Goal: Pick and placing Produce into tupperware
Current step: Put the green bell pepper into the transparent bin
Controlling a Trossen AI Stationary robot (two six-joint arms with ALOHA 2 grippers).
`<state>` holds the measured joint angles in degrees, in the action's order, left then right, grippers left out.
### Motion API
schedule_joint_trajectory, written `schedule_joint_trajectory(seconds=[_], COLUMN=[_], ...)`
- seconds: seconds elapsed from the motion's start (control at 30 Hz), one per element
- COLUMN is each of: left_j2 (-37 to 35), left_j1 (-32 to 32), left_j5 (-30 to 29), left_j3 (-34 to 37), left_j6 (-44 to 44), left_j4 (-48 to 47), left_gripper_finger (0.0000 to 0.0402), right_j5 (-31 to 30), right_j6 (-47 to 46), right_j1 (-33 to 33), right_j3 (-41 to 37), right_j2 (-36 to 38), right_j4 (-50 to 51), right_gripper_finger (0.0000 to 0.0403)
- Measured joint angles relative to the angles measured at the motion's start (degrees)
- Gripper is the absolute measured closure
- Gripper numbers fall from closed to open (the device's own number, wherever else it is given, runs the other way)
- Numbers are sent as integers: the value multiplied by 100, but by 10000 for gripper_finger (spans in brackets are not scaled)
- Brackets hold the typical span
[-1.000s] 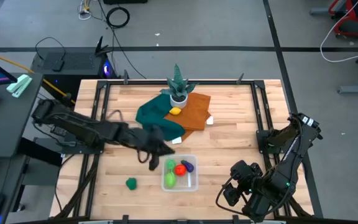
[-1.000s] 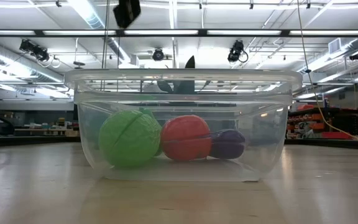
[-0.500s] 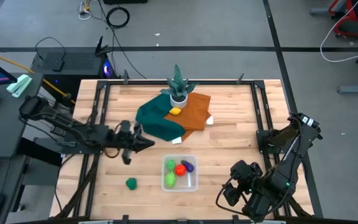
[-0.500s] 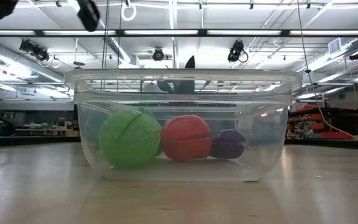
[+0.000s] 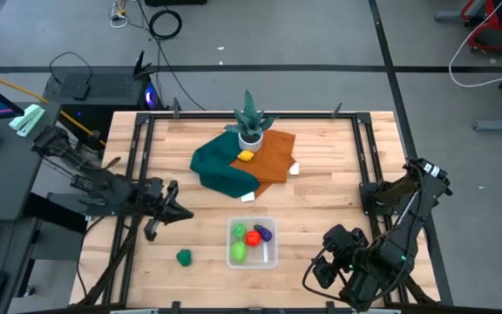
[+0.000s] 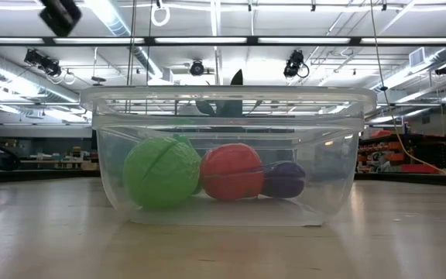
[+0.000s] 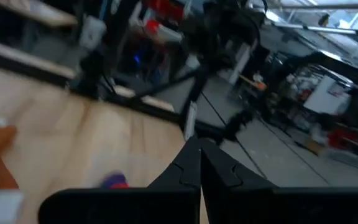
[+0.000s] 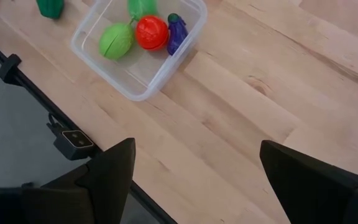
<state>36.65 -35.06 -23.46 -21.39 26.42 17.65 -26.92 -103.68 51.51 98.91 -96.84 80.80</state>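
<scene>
The left claw (image 5: 181,215) hangs over the bench (image 5: 321,174), fingers pressed together and empty. The right claw (image 8: 191,180) waits spread. The tub (image 5: 269,254) holds red (image 5: 253,236), purple (image 5: 263,232) and green (image 5: 238,252) produce; another green piece (image 5: 184,256) lies beside it.

Spiky potted plant (image 5: 250,122), teal cloth (image 5: 219,170) beside orange cloth (image 5: 268,155) — wooden table (image 5: 321,174)

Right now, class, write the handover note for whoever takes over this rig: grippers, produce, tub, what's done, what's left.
Left gripper: shut, empty, above the table left of the tupperware.
Right gripper: open, empty, at the front right corner.
Done: red piece, purple piece and two green ones are in the tupperware.
Left: loose green piece on the bare table; yellow piece on the orange cloth.
</scene>
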Motion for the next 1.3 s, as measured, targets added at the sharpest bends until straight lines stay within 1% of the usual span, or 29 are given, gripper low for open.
schedule_joint_trajectory(seconds=[0.13,0.27,0.4,0.57,0.63,0.83,1.03,1.2,1.3], left_j2=[-522,-498,-113,792,1220,2386,3284,3798,4112], left_j1=[-410,-839,-1198,-1649,-1843,-2361,-2817,-2908,-2856], left_j5=[-309,-707,-1010,-970,-887,-868,-971,-1084,-951], left_j3=[-510,-1300,-2098,-2746,-2824,-2841,-2843,-2856,-3006], left_j6=[632,1355,2271,3559,4001,5405,6532,7518,8175], left_j4=[-1889,-3609,-4826,-5928,-6118,-6128,-5498,-5118,-5315], left_gripper_finger=[399,399,399,399,399,398,399,399,399], right_j5=[-2,-2,-2,-9,-33,-63,-62,-57,-47], right_j6=[-3,-9,-20,19,44,76,202,357,509], right_j1=[0,-5,-42,-83,-85,-85,-83,-83,-83], right_j3=[0,0,0,0,0,0,0,0,0], right_j2=[0,0,0,0,0,0,0,0,0], right_j4=[-6,-5,-7,-6,-5,-5,-9,-9,-9], right_gripper_finger=[94,94,94,94,94,94,94,94,94])
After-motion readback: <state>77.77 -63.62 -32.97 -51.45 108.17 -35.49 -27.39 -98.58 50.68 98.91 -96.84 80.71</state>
